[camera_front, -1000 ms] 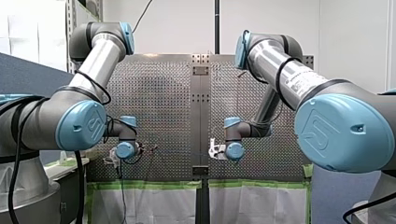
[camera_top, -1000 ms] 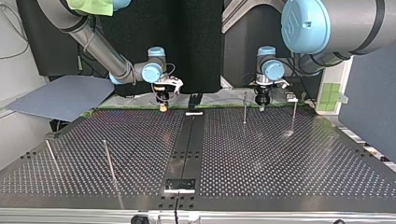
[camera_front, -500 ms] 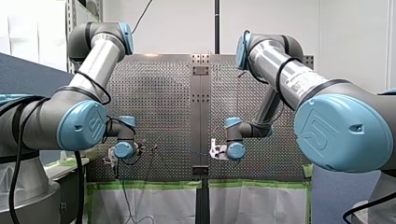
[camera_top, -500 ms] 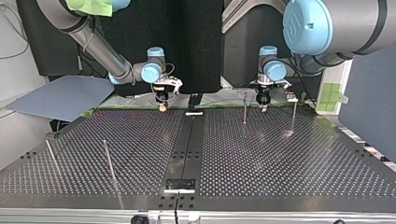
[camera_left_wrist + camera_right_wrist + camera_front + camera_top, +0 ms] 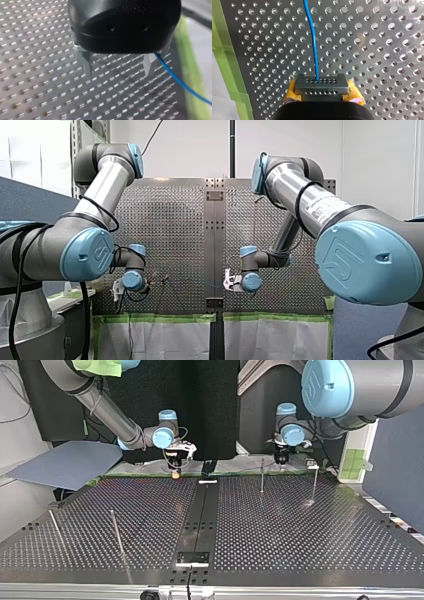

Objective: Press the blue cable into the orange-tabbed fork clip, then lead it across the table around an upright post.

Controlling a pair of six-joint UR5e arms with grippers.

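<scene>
The blue cable [image 5: 312, 37] runs straight ahead over the perforated table [image 5: 374, 50] from my right gripper [image 5: 321, 85], which is shut on it between its yellow pads [image 5: 354, 93]. In the top view that gripper [image 5: 175, 466] hangs low at the table's far edge, left of the middle. My left gripper [image 5: 118, 72] is open with nothing between its metal fingers [image 5: 86, 62]. The cable [image 5: 175, 77] passes just outside one finger. In the top view my left gripper [image 5: 281, 460] stands raised behind a post [image 5: 262, 475]. No view clearly shows the orange-tabbed clip.
A second upright post [image 5: 315, 482] stands right of the first, and two leaning ones [image 5: 116, 532] [image 5: 54, 527] stand at the top view's near left. Green tape [image 5: 227, 50] marks the table's edge. A grey sheet [image 5: 65, 462] lies off the far left corner.
My left gripper has opened, let go of the cable, and lifted back from the table toward its far edge in the top view. My right gripper has hardly moved.
</scene>
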